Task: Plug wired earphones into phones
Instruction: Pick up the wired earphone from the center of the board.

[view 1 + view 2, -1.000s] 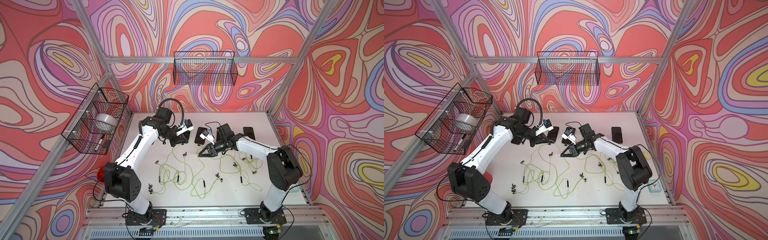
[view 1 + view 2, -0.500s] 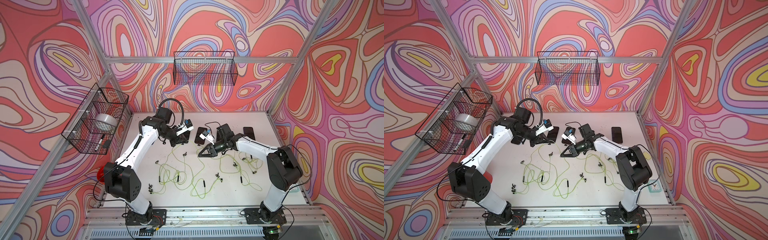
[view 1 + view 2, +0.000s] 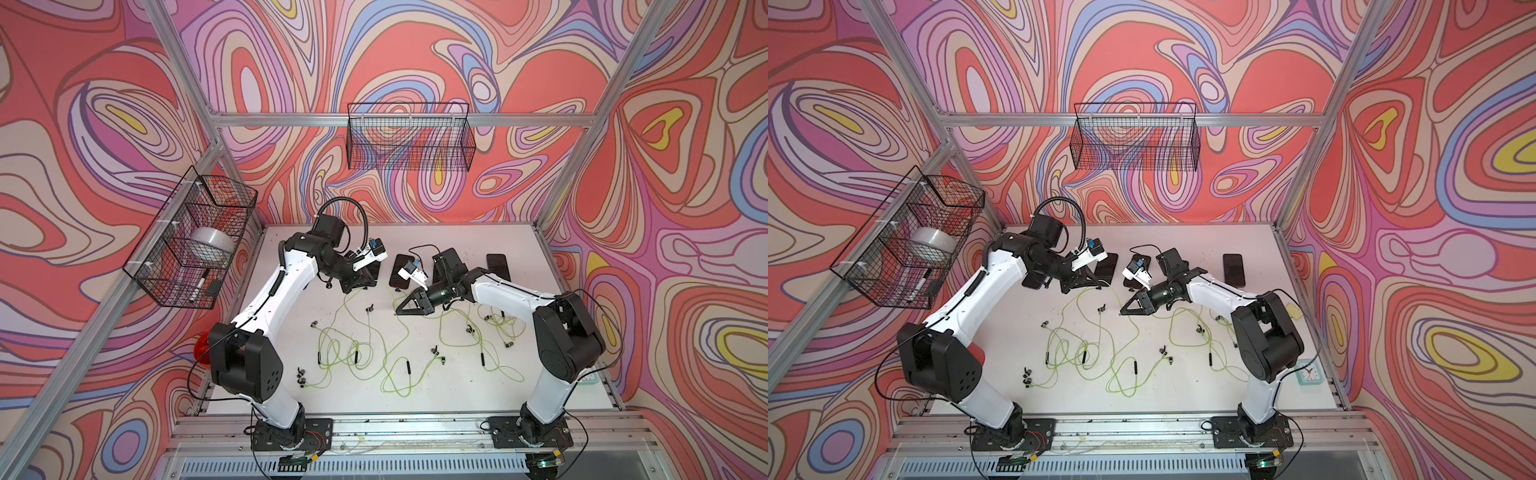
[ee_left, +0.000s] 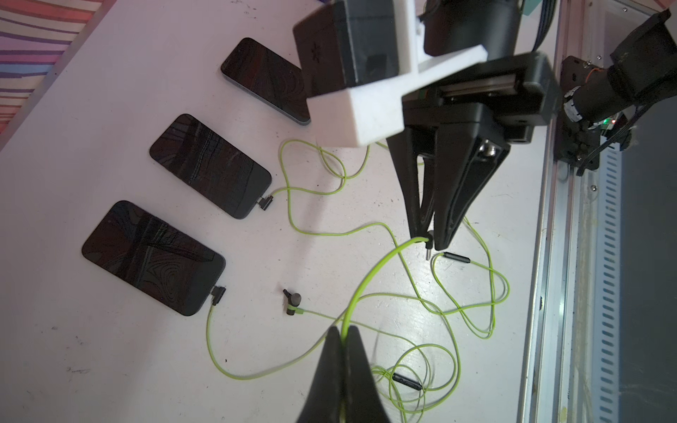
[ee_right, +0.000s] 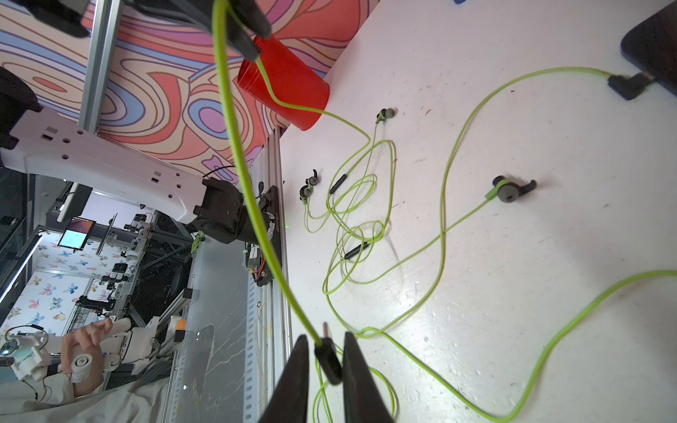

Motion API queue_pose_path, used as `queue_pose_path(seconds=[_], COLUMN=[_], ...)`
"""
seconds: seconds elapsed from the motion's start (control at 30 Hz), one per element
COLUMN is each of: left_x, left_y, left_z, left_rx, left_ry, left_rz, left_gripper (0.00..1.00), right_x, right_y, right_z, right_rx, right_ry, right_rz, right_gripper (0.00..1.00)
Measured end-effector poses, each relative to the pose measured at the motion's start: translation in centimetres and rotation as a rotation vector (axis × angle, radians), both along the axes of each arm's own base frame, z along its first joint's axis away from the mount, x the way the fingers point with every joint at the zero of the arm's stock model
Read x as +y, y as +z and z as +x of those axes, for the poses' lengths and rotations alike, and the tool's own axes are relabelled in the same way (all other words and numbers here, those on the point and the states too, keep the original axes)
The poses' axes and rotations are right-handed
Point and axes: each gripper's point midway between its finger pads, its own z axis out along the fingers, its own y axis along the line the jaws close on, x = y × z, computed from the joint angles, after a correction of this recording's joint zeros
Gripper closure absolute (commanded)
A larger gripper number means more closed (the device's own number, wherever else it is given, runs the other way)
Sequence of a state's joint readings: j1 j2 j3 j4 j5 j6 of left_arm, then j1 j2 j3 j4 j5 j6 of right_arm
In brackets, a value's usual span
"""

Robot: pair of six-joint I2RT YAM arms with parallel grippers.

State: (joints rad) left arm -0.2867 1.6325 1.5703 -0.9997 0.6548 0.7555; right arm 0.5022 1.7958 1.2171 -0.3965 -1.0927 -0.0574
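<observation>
**Item under handling:** a thin yellow-green earphone cable (image 4: 373,271) ending in a small dark angled plug (image 5: 328,360) with a bare metal pin. The right gripper (image 5: 325,340) has the plug body nipped between its fingertips, clear of the table, with the pin projecting past the tips. The left gripper (image 4: 342,337) is closed tight on the same cable a short way along. The cable arcs through the air between the two grippers.

**Phones:** three flat black glossy-screened phones (image 4: 210,166) lie face up in a row on the white tabletop (image 4: 110,110), apart from one another. Two carry a dark plug with a green cable at one end. The matching end of the third is hidden behind the right arm's camera mount. A further black phone (image 3: 498,268) lies apart, toward the right wall.

**Clearance:** bare table lies between the phone row and the held plug, crossed by green cables. Loose yellow-green wired earphones (image 3: 361,357) with dark earbuds and black remote sticks sprawl over the middle and front of the table. An aluminium rail (image 4: 564,256) bounds the front edge. A red plastic cup (image 5: 289,88) sits at the left edge, beside the left arm's base.
</observation>
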Motion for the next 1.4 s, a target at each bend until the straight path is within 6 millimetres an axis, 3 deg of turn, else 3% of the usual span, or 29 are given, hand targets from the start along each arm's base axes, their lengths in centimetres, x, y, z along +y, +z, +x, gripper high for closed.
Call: queue_pose_path(seconds=[0.63,0.97,1.4], left_x=[-0.03,-0.06,0.08], left_y=[0.00,0.02,-0.08], left_z=[0.07,0.02,0.87], left_rx=[0.008,0.010,-0.006], left_ry=[-0.001,-0.002,0.038], left_rz=[-0.012,-0.014,-0.010], left_gripper=[1.00,1.00,1.00], right_x=[0.15,0.22,0.27], right_y=[-0.14,-0.05,-0.20], right_z=[0.03,0.15,0.19], right_rx=[0.004,0.002,0.017], right_ry=[-0.006,-0.010,-0.021], right_rz=[0.005,0.009,0.010], right_gripper=[0.80,0.84,1.00])
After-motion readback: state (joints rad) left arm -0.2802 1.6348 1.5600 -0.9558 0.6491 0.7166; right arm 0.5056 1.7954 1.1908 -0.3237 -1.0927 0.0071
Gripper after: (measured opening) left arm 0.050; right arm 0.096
